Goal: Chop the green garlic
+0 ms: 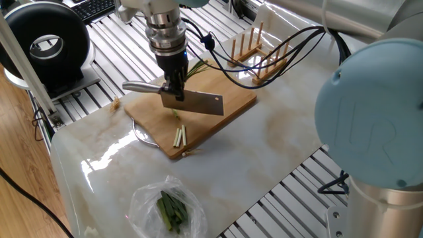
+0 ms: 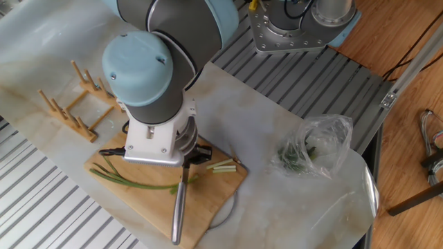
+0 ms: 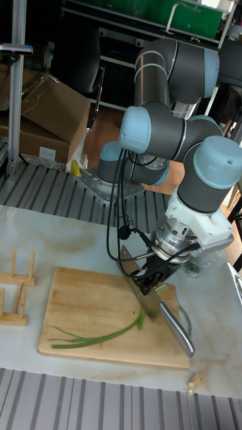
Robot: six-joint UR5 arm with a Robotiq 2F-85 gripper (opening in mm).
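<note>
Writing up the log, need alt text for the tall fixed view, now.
A robot arm's gripper holds a cleaver by the blade, edge down over the cut end of a green garlic stalk lying on a wooden cutting board. A wooden rack stands at the left edge.

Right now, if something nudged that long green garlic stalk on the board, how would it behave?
The green garlic stalk looks thin and curved, so probably floppy and light. Lying flat on the cutting board, it would likely slide or bend rather than roll.
</note>
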